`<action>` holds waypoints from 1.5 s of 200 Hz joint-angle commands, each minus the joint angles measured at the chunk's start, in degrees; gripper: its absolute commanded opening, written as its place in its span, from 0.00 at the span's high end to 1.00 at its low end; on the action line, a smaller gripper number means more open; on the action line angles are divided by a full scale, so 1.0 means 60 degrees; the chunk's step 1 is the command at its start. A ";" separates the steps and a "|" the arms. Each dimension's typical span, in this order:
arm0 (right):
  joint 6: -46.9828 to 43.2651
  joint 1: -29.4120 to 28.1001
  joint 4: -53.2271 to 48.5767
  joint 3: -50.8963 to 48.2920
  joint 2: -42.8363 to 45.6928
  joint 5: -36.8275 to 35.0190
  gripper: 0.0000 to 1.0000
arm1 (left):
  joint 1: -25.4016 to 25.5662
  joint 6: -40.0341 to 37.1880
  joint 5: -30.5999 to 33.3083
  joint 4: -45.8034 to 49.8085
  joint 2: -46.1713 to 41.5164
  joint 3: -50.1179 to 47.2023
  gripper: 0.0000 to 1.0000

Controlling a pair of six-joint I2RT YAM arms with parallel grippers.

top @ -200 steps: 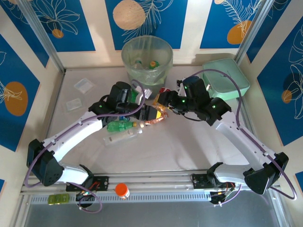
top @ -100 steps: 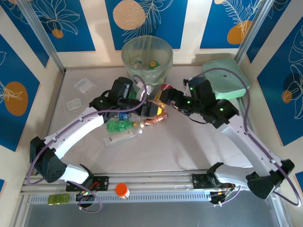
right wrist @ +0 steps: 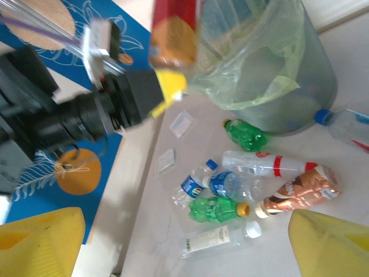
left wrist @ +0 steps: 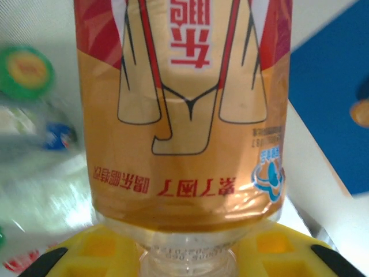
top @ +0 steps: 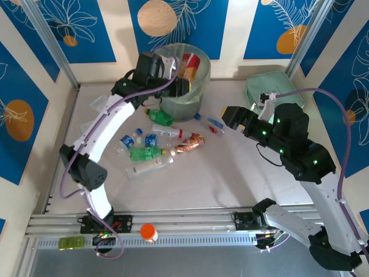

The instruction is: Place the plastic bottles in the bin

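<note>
Left gripper [right wrist: 167, 86] holds a plastic bottle [left wrist: 184, 115] over the bin [top: 193, 97]; right gripper [top: 226, 119] is open and empty.

The left arm reaches to the far side of the table [top: 219, 173]. Its yellow fingers [left wrist: 92, 254] are closed on the neck of a bottle with a red and orange label, which sits just above the bin's open top. The bin is a round, translucent grey-green bucket lined with a clear bag, standing against the back wall. In front of it a cluster of loose bottles [top: 147, 153] lies on the table: two green, some clear with blue or red labels, one crushed and copper-coloured. The right gripper hovers above the table to the right of this cluster with its jaws wide apart, touching nothing. A mint-green box [top: 271, 95] sits in the far right corner.
</note>
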State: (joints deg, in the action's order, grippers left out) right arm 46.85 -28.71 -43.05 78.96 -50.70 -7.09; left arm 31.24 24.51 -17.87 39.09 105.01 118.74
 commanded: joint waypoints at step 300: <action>-0.0945 0.0786 -0.0447 -0.1510 0.0310 -0.0669 0.11 | -0.0638 -0.1474 0.2709 -0.0634 0.2728 0.3988 0.28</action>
State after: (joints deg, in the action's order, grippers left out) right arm 43.35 -24.29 -46.24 68.31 -48.97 -10.35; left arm 27.49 16.01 1.98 35.57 129.40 142.41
